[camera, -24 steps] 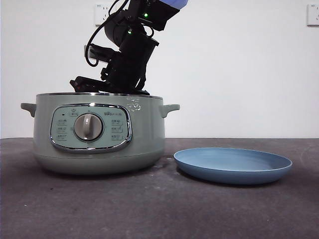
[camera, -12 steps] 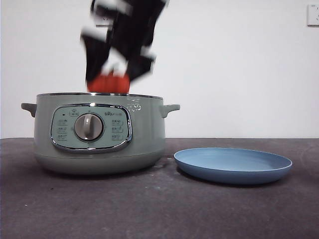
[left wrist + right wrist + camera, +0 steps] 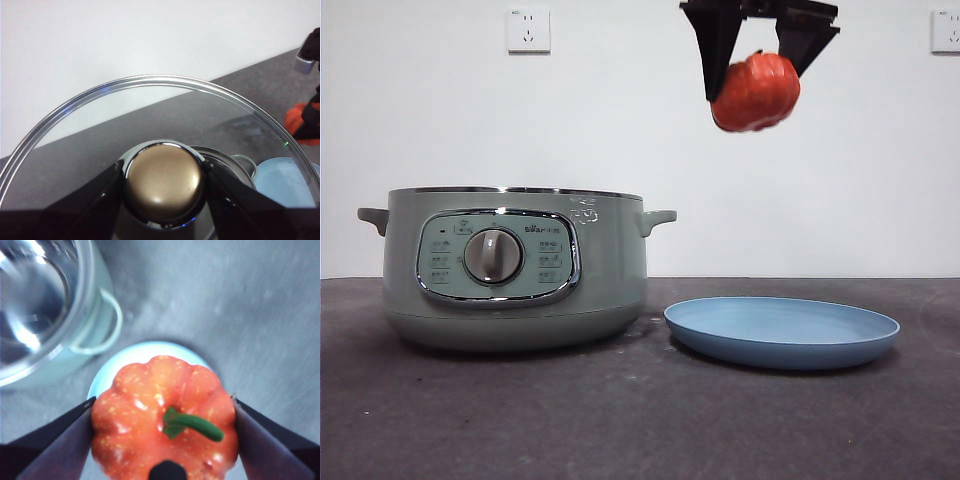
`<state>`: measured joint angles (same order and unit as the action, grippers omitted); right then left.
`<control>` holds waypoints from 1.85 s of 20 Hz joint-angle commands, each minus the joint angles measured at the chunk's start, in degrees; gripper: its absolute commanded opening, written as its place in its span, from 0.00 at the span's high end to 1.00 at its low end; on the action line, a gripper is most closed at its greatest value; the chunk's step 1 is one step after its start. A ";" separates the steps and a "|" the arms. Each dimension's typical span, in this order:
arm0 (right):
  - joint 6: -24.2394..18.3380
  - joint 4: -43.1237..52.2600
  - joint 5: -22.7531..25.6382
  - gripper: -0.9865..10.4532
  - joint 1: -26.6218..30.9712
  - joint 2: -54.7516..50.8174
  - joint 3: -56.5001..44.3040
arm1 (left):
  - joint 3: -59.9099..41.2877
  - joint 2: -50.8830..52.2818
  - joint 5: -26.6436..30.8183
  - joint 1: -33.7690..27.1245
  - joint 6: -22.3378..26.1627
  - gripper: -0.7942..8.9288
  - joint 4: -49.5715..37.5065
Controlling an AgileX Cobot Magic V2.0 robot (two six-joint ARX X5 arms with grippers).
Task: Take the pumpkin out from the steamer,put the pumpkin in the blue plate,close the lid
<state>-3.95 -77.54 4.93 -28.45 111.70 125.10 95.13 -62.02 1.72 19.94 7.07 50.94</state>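
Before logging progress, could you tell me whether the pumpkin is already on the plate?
No, the pumpkin hangs high above the plate.

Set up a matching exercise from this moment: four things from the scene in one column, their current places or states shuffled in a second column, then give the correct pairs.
Things:
1. pumpkin
2. lid
3. blue plate
4. steamer

States:
A. resting on the table with nothing on it
B. gripped by its knob in the left gripper
C. uncovered, standing on the table
D. held in the air by the right gripper, above the plate

Pairs: 1-D, 2-B, 3-A, 4-C
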 commanded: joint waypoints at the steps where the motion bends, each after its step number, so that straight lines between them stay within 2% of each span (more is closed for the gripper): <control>1: 0.90 -0.28 0.00 0.93 0.66 0.24 -4.28 | 0.61 -0.44 -0.66 -0.07 0.48 0.93 -3.91; 9: 3.15 20.24 0.09 0.93 0.70 0.13 -25.77 | 0.61 -5.18 -0.61 -0.13 0.50 0.93 -7.56; 14: 3.50 27.30 -0.46 0.93 2.08 0.13 -36.79 | 0.61 -6.27 -0.70 -0.15 0.57 0.93 -8.74; 17: 3.61 31.30 -3.56 0.93 3.02 0.13 -41.86 | 0.61 -6.51 -1.31 -0.13 0.57 0.93 -8.98; 19: 3.65 31.85 -3.50 0.93 3.32 0.13 -43.43 | 0.61 -6.54 -2.71 -0.13 0.55 0.93 -8.63; 20: 3.74 31.47 -3.50 0.88 3.34 0.13 -43.58 | 0.61 -6.54 -3.15 -0.13 0.55 0.93 -8.52; 23: 5.31 30.53 -3.06 0.49 3.54 0.13 -43.58 | 0.61 -6.56 -3.67 -0.13 0.52 0.93 -8.35; 24: 5.62 30.53 -3.04 0.43 3.54 0.13 -43.58 | 0.61 -6.56 -3.69 -0.13 0.52 0.93 -8.15; 31: 5.60 30.49 -3.08 0.43 3.54 -3.15 -43.56 | 0.61 -6.56 -3.72 -0.13 0.50 0.93 -6.27; 37: 6.69 30.29 -3.17 0.45 3.54 -15.26 -43.56 | 0.59 -8.94 -4.74 -0.13 0.46 0.93 -6.29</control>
<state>1.85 -47.22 1.65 -24.99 96.53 82.04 95.13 -70.94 -2.72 19.92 7.07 47.13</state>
